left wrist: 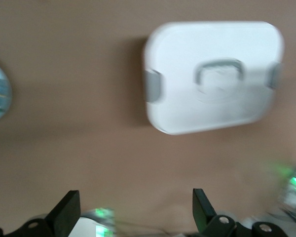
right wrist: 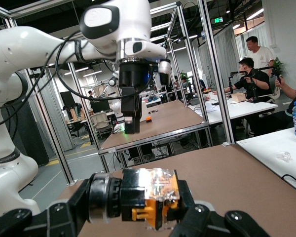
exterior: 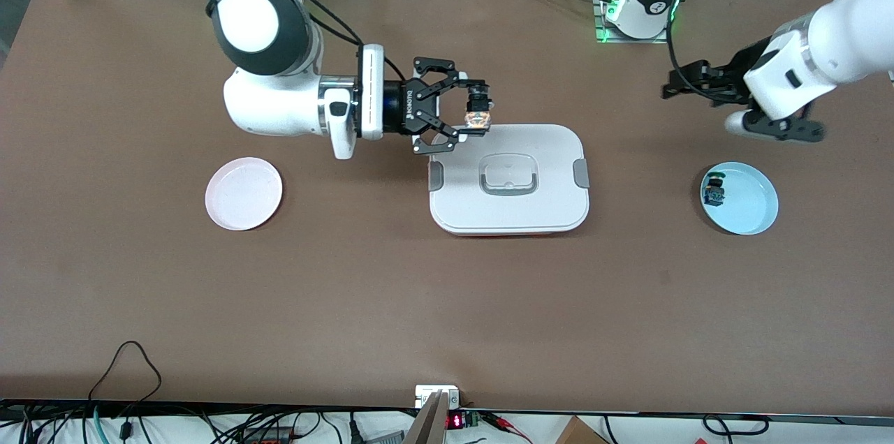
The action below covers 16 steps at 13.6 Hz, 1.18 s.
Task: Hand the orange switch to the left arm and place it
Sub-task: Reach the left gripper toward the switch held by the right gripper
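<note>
Your switch is up in the air, pinched sideways in the right pincer, over the box's edge that lies farthest from the front camera. The right wrist view shows it crosswise between the fingertips: orange cap and clear housing at one end, black barrel and silvery end toward the other. Judge it as light and rigid, but short and smooth, so it could twist or slip in a loose pinch. The plastic housing looks like the fragile part. For the handover, a hold on the exposed black barrel, across its round sides and clear of the right fingertips, seems safest.

The right arm comes in level from the right arm's end of the surface, its wrist above bare surface beside the box.

The left pincer hangs over the surface near the left arm's end, above and just clear of the blue plate. In the left wrist view its fingers stand spread with nothing between them. That plate holds the other small switch. A pink plate sits empty toward the right arm's end.

Keep both pincers high as they meet, so nothing touches the box lid.
</note>
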Each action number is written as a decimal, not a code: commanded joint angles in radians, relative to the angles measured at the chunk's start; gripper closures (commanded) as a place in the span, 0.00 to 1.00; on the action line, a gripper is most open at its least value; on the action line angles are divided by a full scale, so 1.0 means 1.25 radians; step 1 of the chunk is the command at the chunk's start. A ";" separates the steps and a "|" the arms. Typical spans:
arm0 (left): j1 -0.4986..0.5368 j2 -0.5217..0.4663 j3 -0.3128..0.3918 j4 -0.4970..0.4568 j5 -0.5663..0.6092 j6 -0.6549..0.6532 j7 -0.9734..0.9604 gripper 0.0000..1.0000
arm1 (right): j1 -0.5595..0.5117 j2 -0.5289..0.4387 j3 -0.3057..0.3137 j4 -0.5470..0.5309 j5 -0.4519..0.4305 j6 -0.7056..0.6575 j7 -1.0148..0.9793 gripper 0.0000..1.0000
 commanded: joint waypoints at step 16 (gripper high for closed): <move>0.017 0.107 -0.153 -0.202 -0.889 0.275 0.228 0.00 | 0.059 0.012 -0.004 0.020 0.033 0.066 -0.036 0.98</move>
